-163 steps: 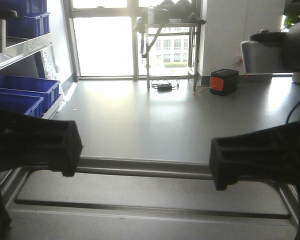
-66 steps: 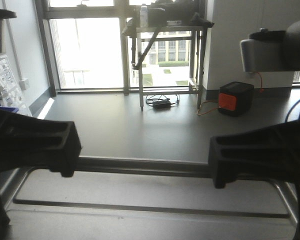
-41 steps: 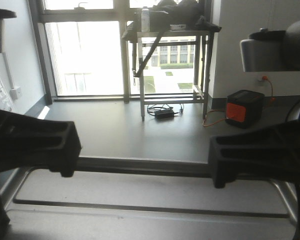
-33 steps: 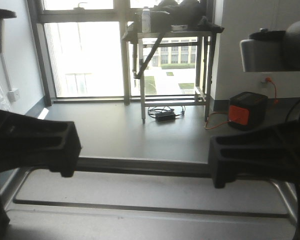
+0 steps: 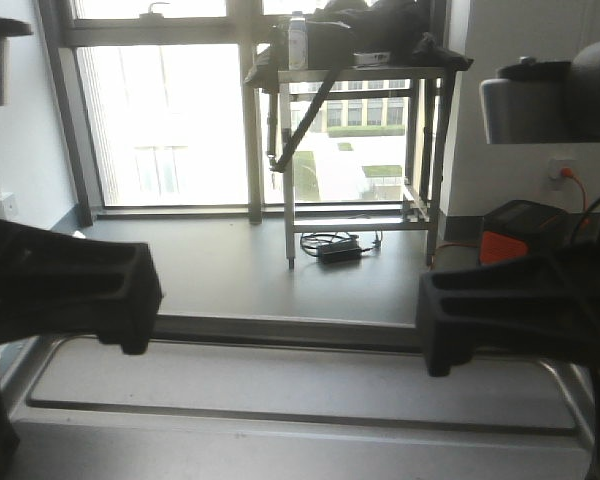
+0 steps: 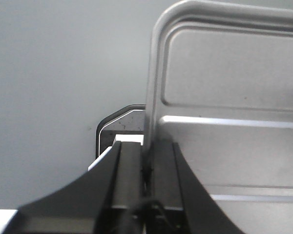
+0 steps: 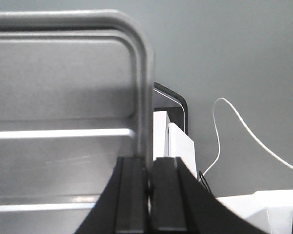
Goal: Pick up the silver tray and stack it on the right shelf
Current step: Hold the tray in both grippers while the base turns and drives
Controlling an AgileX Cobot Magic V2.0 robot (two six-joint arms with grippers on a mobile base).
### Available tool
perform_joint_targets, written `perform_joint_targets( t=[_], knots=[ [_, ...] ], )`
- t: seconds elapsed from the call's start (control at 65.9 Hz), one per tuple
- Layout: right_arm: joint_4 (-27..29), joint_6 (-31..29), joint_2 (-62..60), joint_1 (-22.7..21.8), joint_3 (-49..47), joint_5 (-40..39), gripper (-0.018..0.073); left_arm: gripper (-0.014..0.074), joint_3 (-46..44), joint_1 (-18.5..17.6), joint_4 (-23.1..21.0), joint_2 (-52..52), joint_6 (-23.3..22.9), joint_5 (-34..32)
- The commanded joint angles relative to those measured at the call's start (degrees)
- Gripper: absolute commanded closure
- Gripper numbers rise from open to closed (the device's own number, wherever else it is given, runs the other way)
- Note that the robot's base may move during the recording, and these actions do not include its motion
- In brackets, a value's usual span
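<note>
Lots of bare grey floor [image 5: 230, 270] lies open ahead, up to a tall metal table [image 5: 352, 72] by the bright window [image 5: 170, 120], with an orange and black box [image 5: 515, 235] off to the right. My left gripper [image 6: 147, 151] and right gripper [image 7: 149, 168] both reach forward, level, well apart. A shiny silver metal tray [image 5: 300, 385] with long ridges hangs flat between them. Each pair of jaws is pinched almost closed on its thin side rim, near a rounded corner.
</note>
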Motion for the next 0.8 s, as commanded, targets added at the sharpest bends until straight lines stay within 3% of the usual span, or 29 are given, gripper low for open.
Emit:
perform_joint_targets(
  t=[0.0,0.789],
  knots=[
    [-5.08,-0.5,-1.23,-0.62,-0.3,16.0,0.0489,0.0697,-0.51,0.19,4.59,-1.18,-0.18,19.6],
    [-5.08,-0.5,-1.23,-0.62,-0.3,16.0,0.0489,0.0697,-0.51,0.19,4.59,-1.18,-0.18,19.6]
  ],
)
